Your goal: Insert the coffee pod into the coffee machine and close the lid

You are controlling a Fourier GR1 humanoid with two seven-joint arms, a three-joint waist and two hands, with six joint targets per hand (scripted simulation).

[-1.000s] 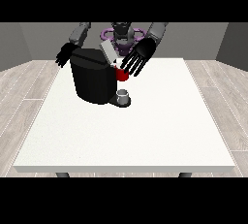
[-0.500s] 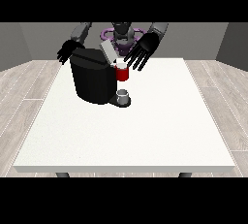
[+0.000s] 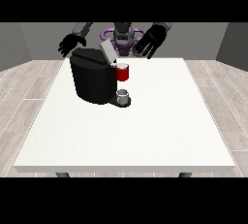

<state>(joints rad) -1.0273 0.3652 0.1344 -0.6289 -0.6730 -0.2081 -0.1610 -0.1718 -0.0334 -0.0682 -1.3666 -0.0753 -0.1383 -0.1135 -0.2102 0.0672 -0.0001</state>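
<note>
We record a large white tabletop, rectangular, its far edge towards the robot and its near edge towards the camera. Two dark legs show beneath the near edge, and a pale wood-plank floor lies around it. Standing directly on the tabletop, in the far part left of centre, is a black coffee machine. At the foot of the machine's front, on its low base, sits a grey thing; we cannot tell whether it is the pod.
</note>
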